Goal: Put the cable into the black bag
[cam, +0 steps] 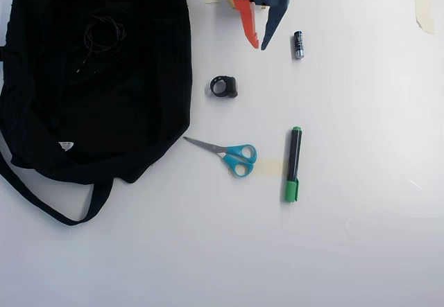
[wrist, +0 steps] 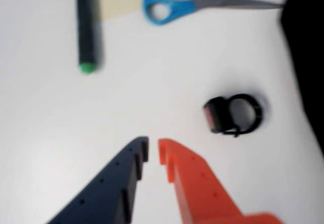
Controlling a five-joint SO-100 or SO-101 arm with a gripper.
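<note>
The table (cam: 361, 251) was a plain white surface, evenly lit, with a few scraps of pale tape (cam: 423, 10) stuck to it; nothing of the room beyond it showed in either view.

In the overhead view the black bag (cam: 139, 113) filled the 9 to 11 o'clock part of the picture, its strap (cam: 41, 206) trailing toward 8 o'clock. The cable (cam: 103, 33) lay coiled on top of the bag's fabric, near 11 o'clock. The gripper (cam: 259, 46) sat at 12 o'clock, pointing down the picture, its jaws a narrow gap apart and holding nothing. A small black ring (cam: 224, 86) lay just below it, the scissors (cam: 229, 154) near the centre, and the marker (cam: 293, 164) at about 4 o'clock from the ring.

Only the overhead view showed the cable, the small battery (cam: 298, 45) beside the gripper, and the whole bag. The blurred wrist view showed a dark edge of the bag (wrist: 309, 57) at 3 o'clock, the scissors, the marker and the black ring, plus the empty fingertips (wrist: 163, 150) close up.
</note>
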